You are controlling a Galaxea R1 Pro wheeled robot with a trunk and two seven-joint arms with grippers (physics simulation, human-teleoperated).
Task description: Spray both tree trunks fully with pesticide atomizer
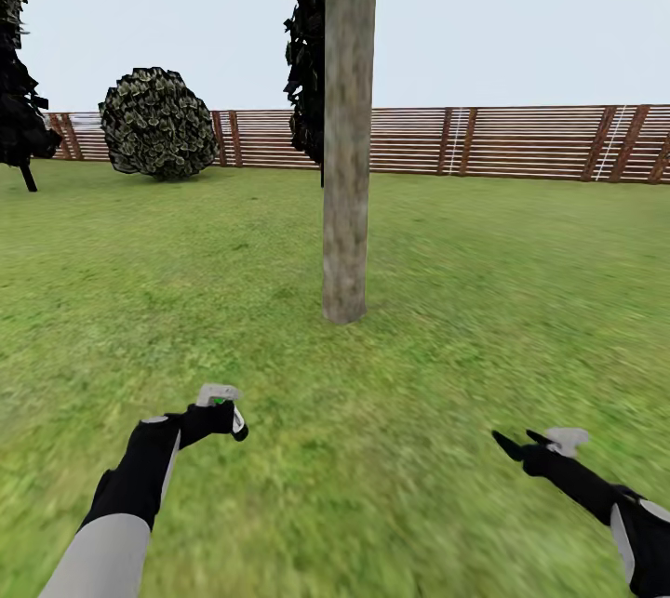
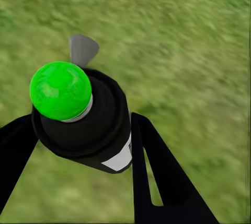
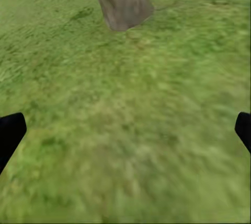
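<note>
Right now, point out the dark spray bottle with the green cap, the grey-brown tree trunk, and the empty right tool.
Dark spray bottle with green cap (image 2: 86, 127), left wrist view: black body.
Grey-brown mottled tree trunk (image 1: 347, 142), head view: mid-trunk bark.
Right tool (image 1: 521, 438), head view: between its fingertips.

We find no readable text, numbers, brands or signs. The one label we see is a small white patch on the black body of the atomizer (image 2: 83, 125), near its lower edge in the left wrist view; it has small dark print at its right edge, too small to read. Its green cap (image 2: 60, 89) has no marking. Trunk (image 1: 348, 124), fence (image 1: 521, 142) and grass (image 1: 465, 300) have no lettering or signs. White vertical streaks on the fence aren't characters.
</note>
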